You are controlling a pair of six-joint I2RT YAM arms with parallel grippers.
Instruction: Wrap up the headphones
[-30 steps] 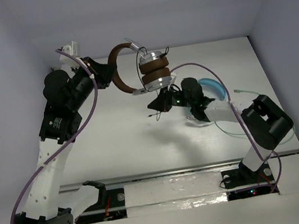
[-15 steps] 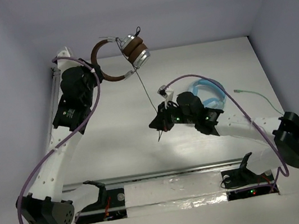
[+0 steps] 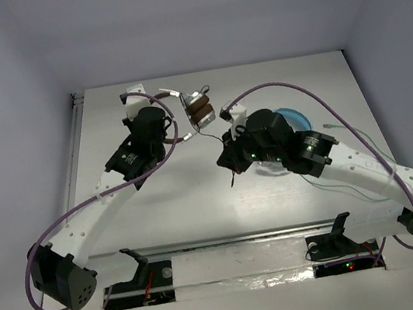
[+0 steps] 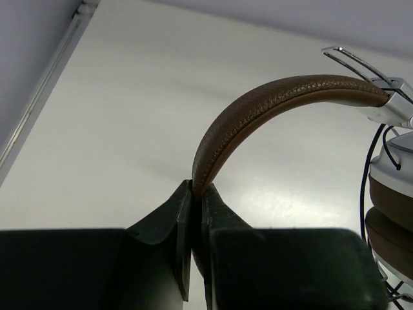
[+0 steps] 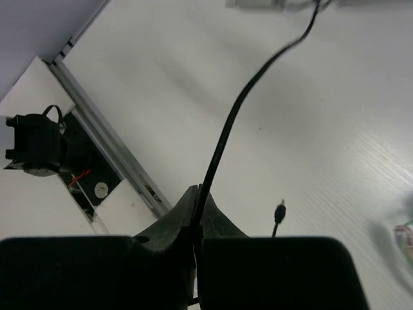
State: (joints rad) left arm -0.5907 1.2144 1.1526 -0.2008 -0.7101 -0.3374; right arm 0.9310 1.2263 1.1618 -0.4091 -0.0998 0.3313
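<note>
The headphones (image 3: 197, 107) with brown headband, brown pads and silver cups hang in the air over the far middle of the table. My left gripper (image 3: 146, 123) is shut on the brown headband (image 4: 258, 113), and the ear cups (image 4: 390, 213) show at the right edge of the left wrist view. The thin black cable (image 3: 214, 130) runs from the cups down to my right gripper (image 3: 229, 161), which is shut on the cable (image 5: 226, 135). The cable's plug end (image 5: 279, 211) dangles below the right gripper.
The light blue headphones (image 3: 295, 119) with a green cable (image 3: 357, 135) lie on the table at the right, partly under my right arm. A metal rail (image 3: 235, 238) runs along the table's near edge. Grey walls enclose the table on three sides.
My left arm moved down, lowering the headphones toward the table. My right gripper moved up toward the cups with the cable, shortening the stretch between them.
</note>
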